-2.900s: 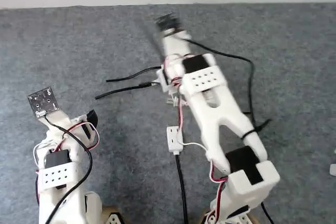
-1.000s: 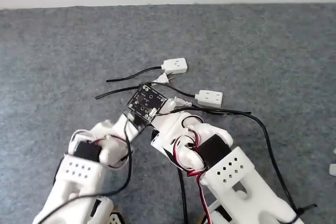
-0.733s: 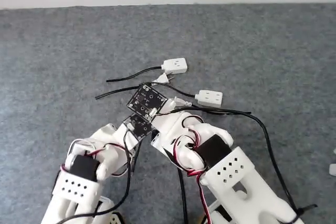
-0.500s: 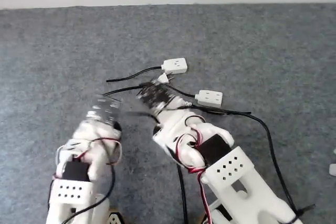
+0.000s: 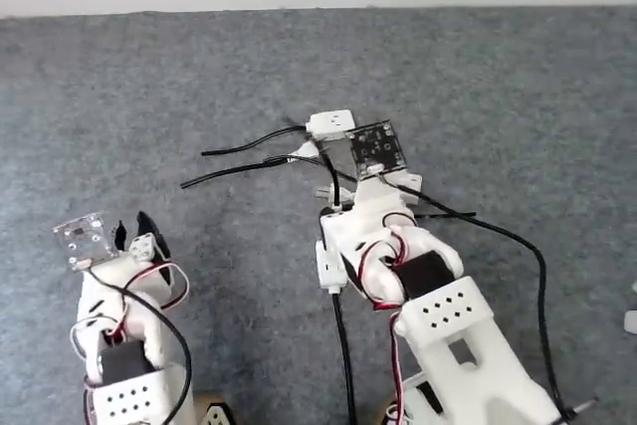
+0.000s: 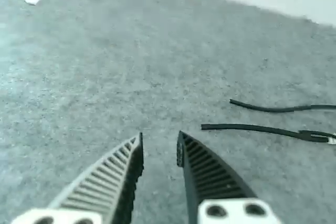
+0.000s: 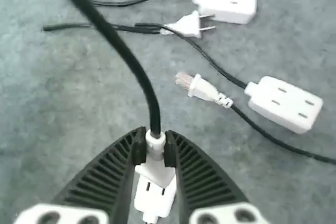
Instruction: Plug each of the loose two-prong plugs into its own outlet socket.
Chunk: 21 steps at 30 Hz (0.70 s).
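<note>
High view: left tool (image 5: 132, 232) hangs over the grey tabletop (image 5: 518, 77), well apart from the plugs; left wrist view: its jaws stand narrowly parted, holding nothing; right wrist view: right tool (image 7: 155, 139) grips a white plug at its cord end; first loose plug (image 7: 189, 24) lies just beside a far socket (image 7: 226, 1); second loose plug (image 7: 198, 87) lies near a side socket (image 7: 283, 103), unplugged.

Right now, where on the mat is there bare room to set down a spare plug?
Bare carpet lies beyond the far outlet, right of the right arm, and between the cord ends and the left tool. Crowded: the middle, where plugs, outlets and the right tool bunch.
</note>
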Motion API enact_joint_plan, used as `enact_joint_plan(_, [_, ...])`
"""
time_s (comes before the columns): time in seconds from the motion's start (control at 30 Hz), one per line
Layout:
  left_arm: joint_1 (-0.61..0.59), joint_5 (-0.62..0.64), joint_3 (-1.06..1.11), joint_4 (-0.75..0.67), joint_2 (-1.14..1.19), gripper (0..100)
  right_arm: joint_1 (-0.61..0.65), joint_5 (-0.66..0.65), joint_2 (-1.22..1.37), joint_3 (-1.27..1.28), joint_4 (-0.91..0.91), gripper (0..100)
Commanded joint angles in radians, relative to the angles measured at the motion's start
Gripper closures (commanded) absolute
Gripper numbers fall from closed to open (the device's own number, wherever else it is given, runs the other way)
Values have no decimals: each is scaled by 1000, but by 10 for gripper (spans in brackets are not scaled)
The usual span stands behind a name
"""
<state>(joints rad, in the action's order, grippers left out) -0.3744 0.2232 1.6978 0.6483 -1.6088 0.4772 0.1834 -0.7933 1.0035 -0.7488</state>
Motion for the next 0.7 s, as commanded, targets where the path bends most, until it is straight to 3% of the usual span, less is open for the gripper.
enact_joint_plan(0.0, [-15, 11, -7, 81, -104, 903, -4, 40, -22, 21, 74, 989])
enact_joint_plan(0.17, [-14, 6, -12, 166, -172, 903, 13, -57, -22, 130, 223, 988])
enact_joint_plan(0.53, [-14, 3, -12, 175, -173, 903, 30, -124, -21, 178, 265, 990])
enact_joint_plan(0.67, [12, -83, -12, 222, -172, 903, 30, -147, -21, 209, 318, 991])
